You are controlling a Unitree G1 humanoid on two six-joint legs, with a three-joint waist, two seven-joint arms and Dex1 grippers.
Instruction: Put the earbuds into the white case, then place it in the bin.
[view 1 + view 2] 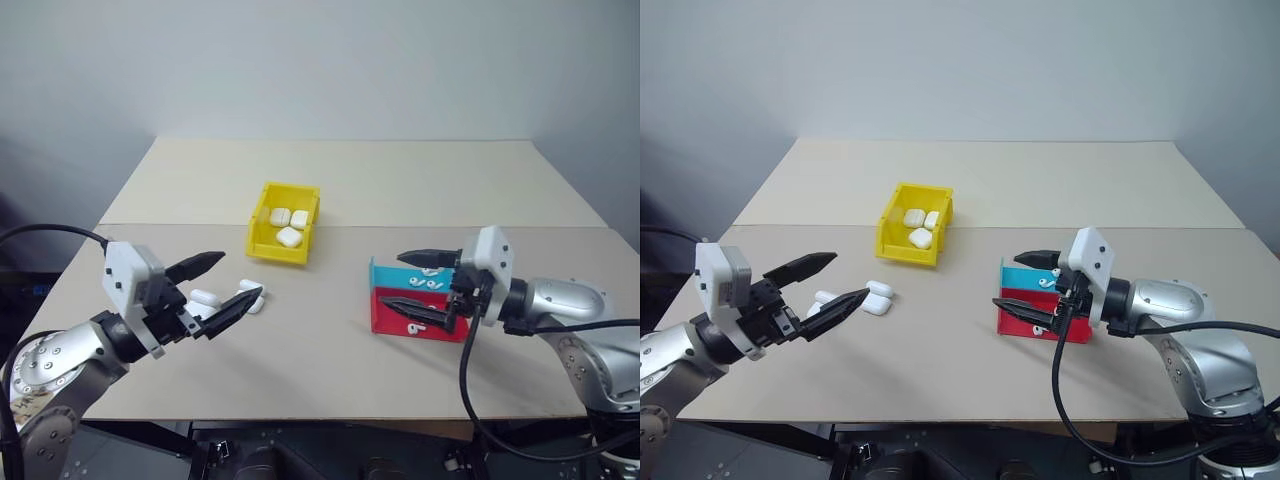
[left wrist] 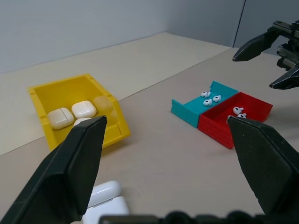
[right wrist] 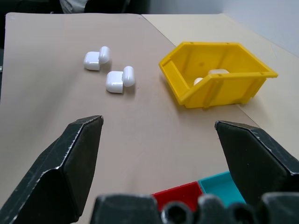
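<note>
- Two grippers hover over the beige table [image 1: 340,360], both with jaws spread wide and holding nothing.
- The left gripper [image 1: 822,283] sits at the near left, fingers pointing toward the middle of the table, above two open white cases.
- Those two cases lie on the table just beside each other at near left, each with its lid flipped up: one white case [image 3: 119,80] is nearer the centre, the other open case [image 3: 96,58] is further left.
- The right gripper [image 1: 1028,284] hangs at the near right, fingers pointing left, directly over the near edge of the tray.
- The red-and-teal tray [image 2: 219,109] rests right of centre; its teal half is the far one and its red half is the near one.
- The earbuds [image 2: 210,99] lie in the teal compartment, three small white pieces close together; more earbuds [image 2: 238,112] lie in the red compartment, partly hidden by the left gripper's finger in the left wrist view.
- The bin [image 1: 284,222], bright yellow, stands at the centre of the table, further away than both the cases and the tray, well apart from each gripper.
- Three closed cases [image 1: 289,225] already lie inside the bin, bunched together.
</note>
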